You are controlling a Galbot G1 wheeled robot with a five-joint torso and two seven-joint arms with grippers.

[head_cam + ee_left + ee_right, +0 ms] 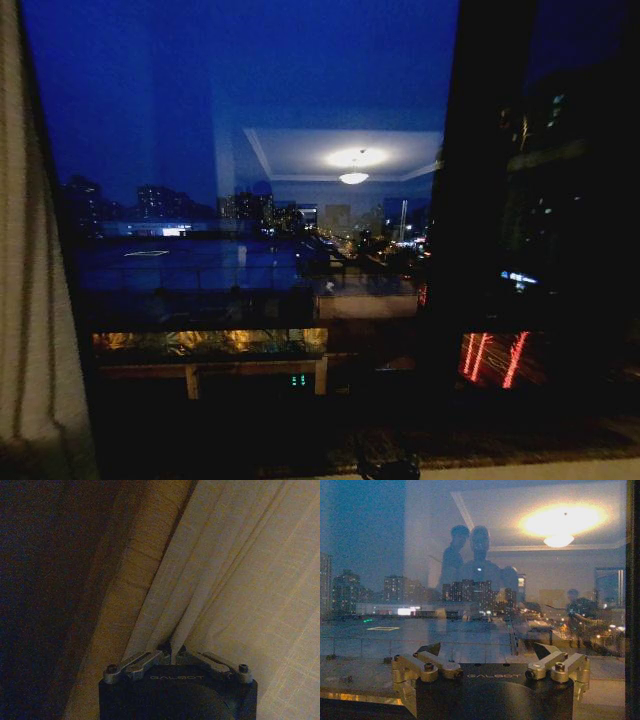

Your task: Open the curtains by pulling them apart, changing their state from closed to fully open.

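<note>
Dark glassy window (250, 200); left pincer (171, 655) pinching pleated woven curtains (240, 580)

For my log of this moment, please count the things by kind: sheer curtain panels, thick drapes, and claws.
sheer curtain panel: 1
golden-brown drape: 1
claws: 2 (left claw shut on the sheer curtain panel; right claw open, facing the window)
Total: 4

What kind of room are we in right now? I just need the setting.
Probably an upper-floor apartment or hotel room at night: a large window looks out over a lit city skyline, its glass reflects a ceiling lamp, and the left gripper pinches a sheer curtain.
</note>
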